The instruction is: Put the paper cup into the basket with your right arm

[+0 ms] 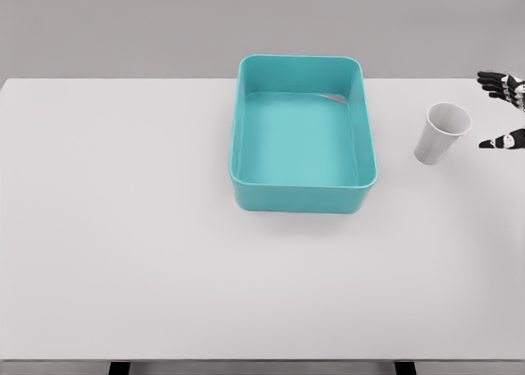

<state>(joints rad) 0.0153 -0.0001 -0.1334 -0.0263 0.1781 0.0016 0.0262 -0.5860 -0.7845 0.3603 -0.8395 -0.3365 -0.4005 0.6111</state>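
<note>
The render is bright and evenly lit, with flat, diffuse light from above and no glare. The white table [164, 252] reads almost uniform. A faint soft shadow sits under the teal basket [243, 129] toward 6 o'clock. Edges look slightly soft throughout, with mild compression blur; no distortion shows at the frame borders.

I count one paper cup [443, 132] and one teal basket [302, 194], both on a single white counter [123, 227]. One robot hand [502, 112] shows at the right edge; I see no second one.
</note>
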